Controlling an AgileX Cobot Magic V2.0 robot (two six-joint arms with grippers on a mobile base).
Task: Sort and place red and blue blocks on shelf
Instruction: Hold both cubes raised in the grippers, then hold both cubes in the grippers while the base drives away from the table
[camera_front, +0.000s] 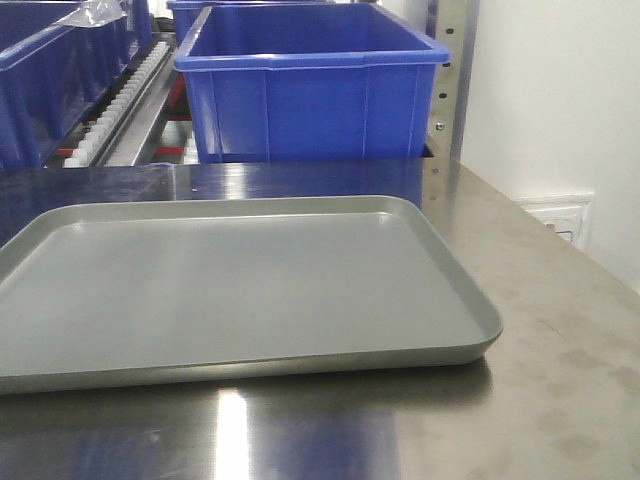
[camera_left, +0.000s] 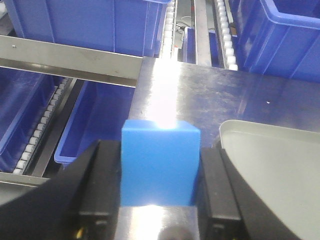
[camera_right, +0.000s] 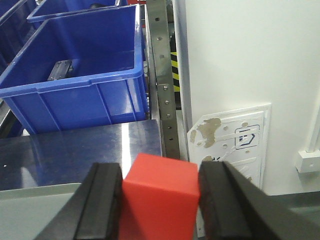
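In the left wrist view the blue block sits between the black fingers of my left gripper, which is shut on it above the steel table. In the right wrist view the red block is clamped in my right gripper, held near the table's right end. The shelf shows as a steel front rail and a perforated upright, with blue crates in its tiers. The front view shows neither gripper and no block.
A shallow grey tray lies bare on the steel table. A large blue crate stands behind it; others fill the rack, with roller tracks between. A white wall is at right.
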